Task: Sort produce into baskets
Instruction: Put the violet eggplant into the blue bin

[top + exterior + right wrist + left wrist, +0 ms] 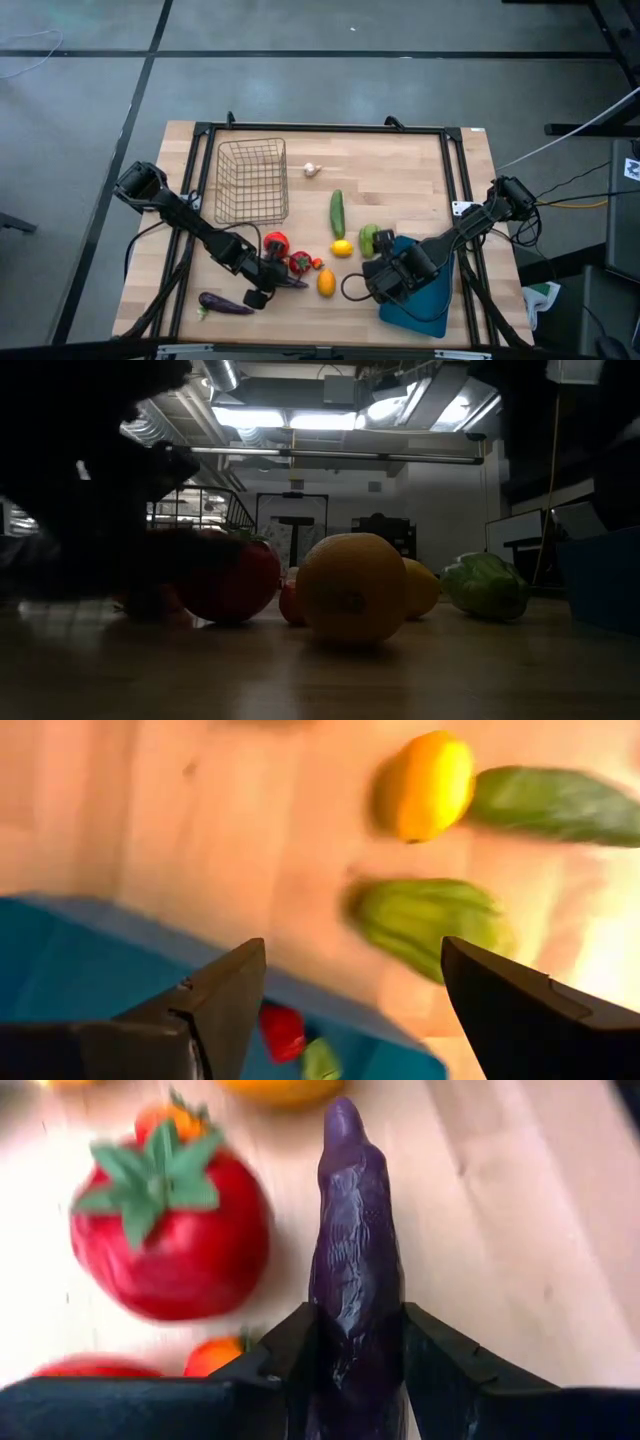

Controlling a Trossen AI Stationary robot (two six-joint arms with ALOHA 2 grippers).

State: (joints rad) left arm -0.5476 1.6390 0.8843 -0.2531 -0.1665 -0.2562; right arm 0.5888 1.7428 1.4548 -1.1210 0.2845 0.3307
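Note:
My left gripper [278, 281] [355, 1320] is shut on a dark purple eggplant [352, 1250] near the table's front, beside a red tomato [170, 1230] [300, 262]. A second eggplant [225, 305] lies at the front left. My right gripper [376, 270] [355, 960] is open and empty over the far left edge of the teal tray [425, 300], which holds a red piece [283, 1030] and a green piece [320, 1060]. The green pepper [430, 925], lemon [435, 782] and cucumber [338, 213] lie beyond it. The wire basket [252, 180] stands at the far left. My left gripper pinches the eggplant's thick body [355, 1342] between its two fingers, which lie along it, one on each side. The narrow end [342, 1125] points forward past the fingertips. The eggplant is lifted clear of the table.
Another tomato [275, 242], a small orange piece [317, 264] and an orange [326, 282] [350, 588] crowd the middle front between the two grippers. White garlic [312, 169] lies just right of the basket. Bare wood shows at the far right.

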